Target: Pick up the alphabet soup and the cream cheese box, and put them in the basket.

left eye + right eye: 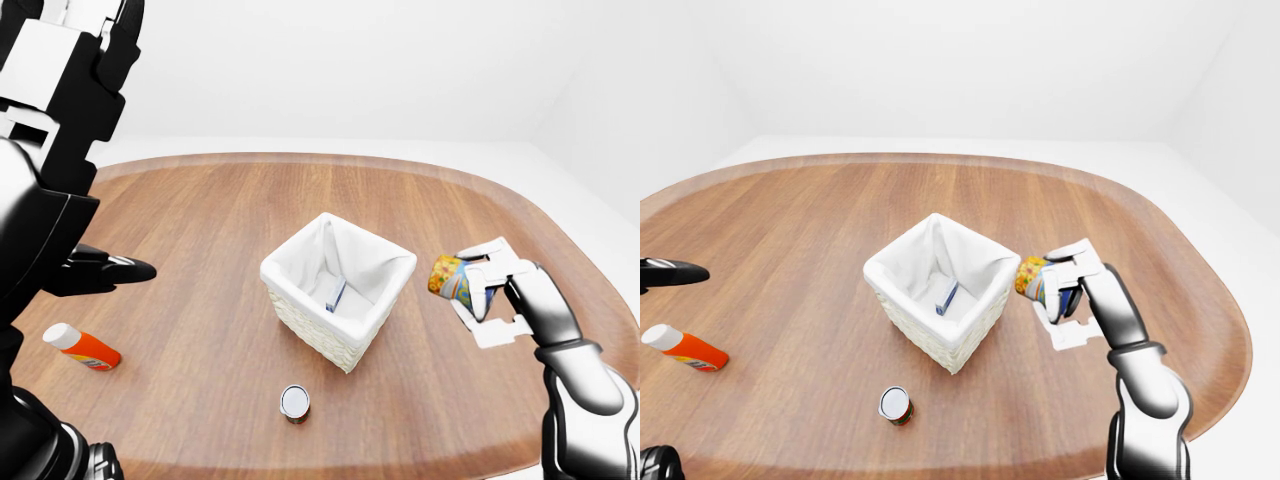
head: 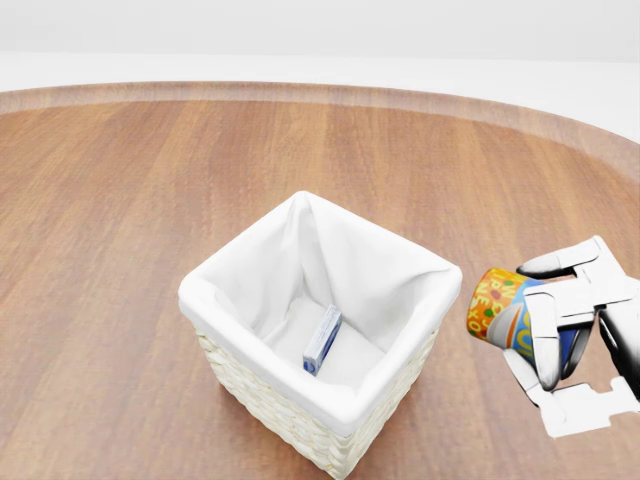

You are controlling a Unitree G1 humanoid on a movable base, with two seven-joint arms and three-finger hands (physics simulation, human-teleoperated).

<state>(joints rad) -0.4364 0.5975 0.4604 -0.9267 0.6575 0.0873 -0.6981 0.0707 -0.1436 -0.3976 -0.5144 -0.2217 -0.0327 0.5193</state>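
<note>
White wicker basket sits mid-worktop, the cream cheese box already inside; the alphabet soup hangs just right of the rim, tipped sideways, with the right hand clamped round it - released here, it would likely drop outside or clip the rim; the left hand holds nothing, its fingers' spread unclear.

You can make out printed lettering on the soup can held between the fingers of your right hand, on the orange band just beyond the fingertips, but it is too small and warped to read. The box in the basket, the orange bottle and the small can show no legible text.
</note>
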